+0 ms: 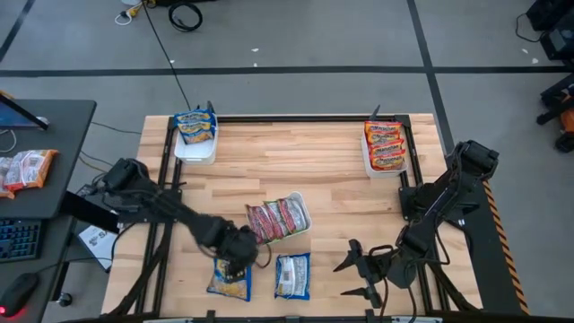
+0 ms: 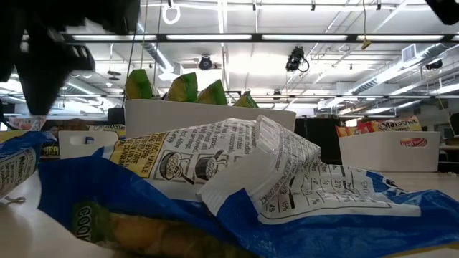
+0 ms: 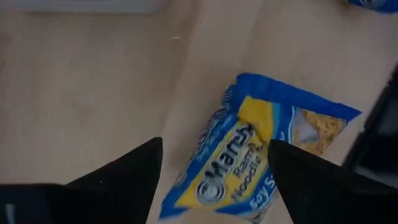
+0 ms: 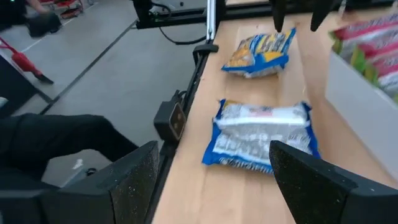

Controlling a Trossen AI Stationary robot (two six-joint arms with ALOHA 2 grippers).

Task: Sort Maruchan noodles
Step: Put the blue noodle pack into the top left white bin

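Note:
Two blue-white Maruchan noodle packets lie flat on the wooden table near its front edge: one (image 1: 229, 278) (image 3: 249, 168) under my left gripper, the other (image 1: 292, 275) (image 4: 261, 134) to its right. My left gripper (image 1: 240, 260) (image 3: 214, 143) hangs open above the first packet, pointing down, apart from it. My right gripper (image 1: 345, 278) (image 4: 211, 146) stands open at the front right, pointing level toward the second packet, short of it. A white tray (image 1: 303, 229) mid-table holds silvery-green and red packets (image 1: 278, 218).
A white tray (image 1: 195, 151) at the far left holds blue packets (image 1: 195, 124). Another tray (image 1: 384, 169) at the far right holds orange-red packets (image 1: 386, 144). More packets (image 1: 27, 169) lie on the dark side desk to the left. Black frame rails (image 1: 166, 179) run along the table's sides.

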